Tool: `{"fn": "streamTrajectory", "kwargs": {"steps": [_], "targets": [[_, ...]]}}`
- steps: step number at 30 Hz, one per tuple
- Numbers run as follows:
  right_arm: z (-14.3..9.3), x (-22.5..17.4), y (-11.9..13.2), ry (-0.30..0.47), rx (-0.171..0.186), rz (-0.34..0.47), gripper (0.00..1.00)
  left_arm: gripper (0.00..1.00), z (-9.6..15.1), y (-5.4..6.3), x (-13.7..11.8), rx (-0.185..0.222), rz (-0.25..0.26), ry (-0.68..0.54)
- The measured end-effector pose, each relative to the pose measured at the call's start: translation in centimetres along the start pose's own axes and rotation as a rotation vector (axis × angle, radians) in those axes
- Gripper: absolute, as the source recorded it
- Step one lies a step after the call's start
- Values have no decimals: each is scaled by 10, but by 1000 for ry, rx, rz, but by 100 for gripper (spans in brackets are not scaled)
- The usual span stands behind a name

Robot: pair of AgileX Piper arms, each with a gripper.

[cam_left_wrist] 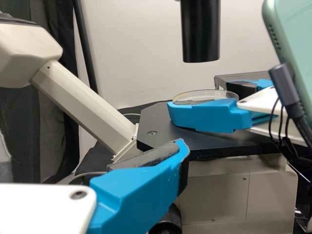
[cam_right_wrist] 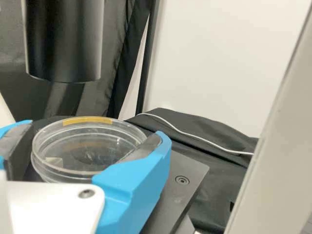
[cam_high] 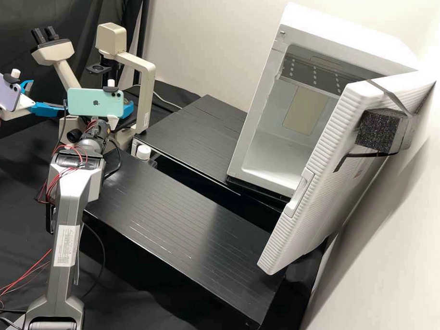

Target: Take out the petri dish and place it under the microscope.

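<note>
The right fingers (cam_high: 128, 109) grip the petri dish (cam_right_wrist: 87, 153) between them, over the microscope stage (cam_left_wrist: 158, 119); the left fingers (cam_high: 46, 109) stand apart, empty.

This is a laboratory: a microscope (cam_high: 149, 90) stands close around the right claw (cam_high: 127, 109), its black stage (cam_left_wrist: 158, 122) just beneath the blue fingers (cam_right_wrist: 134, 187), a clear petri dish (cam_right_wrist: 92, 151) between them.

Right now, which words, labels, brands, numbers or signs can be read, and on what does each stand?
No words or numbers can be read.
White label on an arm: print too small.
Green phone: a small fruit-shaped logo, no legible words.
Purple phone: a similar logo.
Yellow strip on the petri dish: no writing can be made out.
</note>
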Motion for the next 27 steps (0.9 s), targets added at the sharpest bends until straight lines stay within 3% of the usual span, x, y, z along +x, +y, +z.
{"fn": "streamTrajectory", "kwargs": {"steps": [7, 16, 22, 27], "targets": [[6, -3, -8, -14, -8, -15, 100, 100, 0, 0, 0, 0, 0, 0], [3, -36, 3, 22, 49, 4, 100, 100, 0, 0, 0, 0, 0, 0], [4, -78, 10, 54, 39, 36, 100, 100, 0, 0, 0, 0, 0, 0], [4, -119, 20, 96, 20, 128, 100, 100, 0, 0, 0, 0, 0, 0]]}}
